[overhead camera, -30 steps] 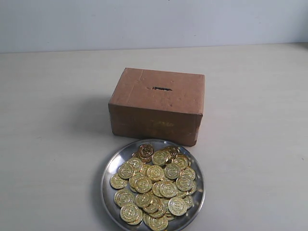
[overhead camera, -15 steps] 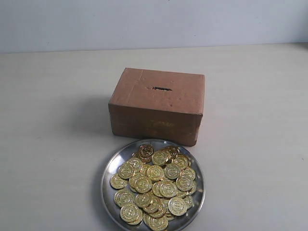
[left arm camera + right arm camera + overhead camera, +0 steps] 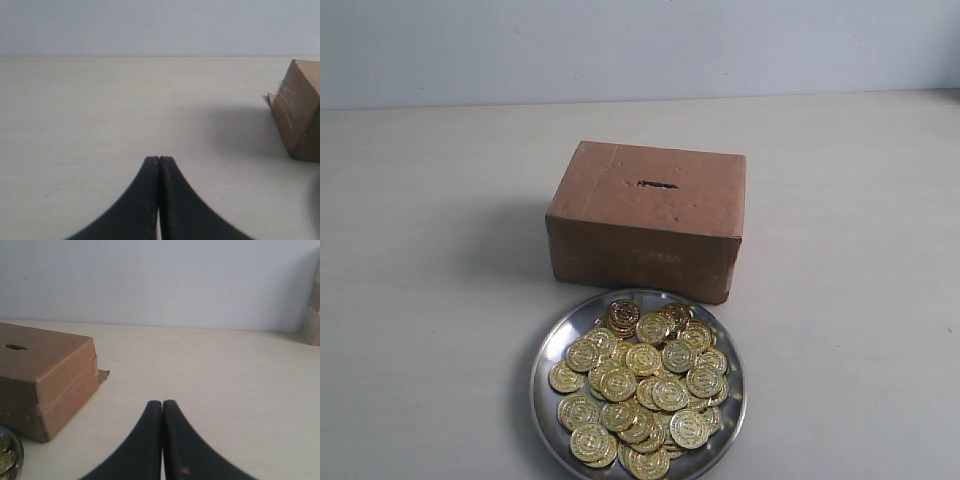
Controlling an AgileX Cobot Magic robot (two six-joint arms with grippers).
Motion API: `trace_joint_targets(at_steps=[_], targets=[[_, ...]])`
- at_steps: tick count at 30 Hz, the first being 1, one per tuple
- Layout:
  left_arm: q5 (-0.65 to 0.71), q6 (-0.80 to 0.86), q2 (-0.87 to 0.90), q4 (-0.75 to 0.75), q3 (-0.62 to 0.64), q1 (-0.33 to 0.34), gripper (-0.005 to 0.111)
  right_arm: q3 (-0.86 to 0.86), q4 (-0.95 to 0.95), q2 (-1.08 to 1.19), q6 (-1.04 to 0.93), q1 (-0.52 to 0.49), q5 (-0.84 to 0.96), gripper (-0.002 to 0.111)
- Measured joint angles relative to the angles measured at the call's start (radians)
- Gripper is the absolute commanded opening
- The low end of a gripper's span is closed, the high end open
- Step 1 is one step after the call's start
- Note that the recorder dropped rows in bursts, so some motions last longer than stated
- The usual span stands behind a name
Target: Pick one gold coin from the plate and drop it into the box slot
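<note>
A round silver plate [image 3: 548,352] heaped with several gold coins [image 3: 642,385] sits at the front of the table in the exterior view. Just behind it stands the brown cardboard box [image 3: 645,220], with the dark slot [image 3: 657,184] in its top face. Neither arm shows in the exterior view. My left gripper [image 3: 159,159] is shut with nothing in it, over bare table, and a corner of the box [image 3: 299,117] lies off to one side. My right gripper [image 3: 162,402] is shut and empty too, with the box [image 3: 47,377], slot [image 3: 15,347] and plate edge [image 3: 19,450] off to its side.
The pale table [image 3: 440,250] spreads around the box and plate, ending at a light wall [image 3: 640,45] behind. A tan stacked object [image 3: 312,315] stands at the wall in the right wrist view.
</note>
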Motion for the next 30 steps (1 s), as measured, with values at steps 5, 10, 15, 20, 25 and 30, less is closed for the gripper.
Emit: trace_joint_targets(at_steps=[5,10,15,20,25,30], targets=[[0.000,0.000,0.000,0.000,0.000,0.000,0.000,0.000,0.000,0.000,0.000,0.000,0.000,0.000],[0.000,0.000,0.000,0.000,0.000,0.000,0.000,0.000,0.000,0.000,0.000,0.000,0.000,0.000],[0.000,0.000,0.000,0.000,0.000,-0.016,0.000,0.000,0.000,0.000,0.000,0.000,0.000,0.000],[0.000,0.000,0.000,0.000,0.000,-0.049,0.000,0.000,0.000,0.000,0.000,0.000,0.000,0.000],[0.000,0.000,0.000,0.000,0.000,-0.052,0.000,0.000,0.000,0.000,0.000,0.000,0.000,0.000],[0.002,0.000,0.000,0.000,0.000,-0.052,0.000,0.000,0.000,0.000,0.002,0.000,0.000,0.000]])
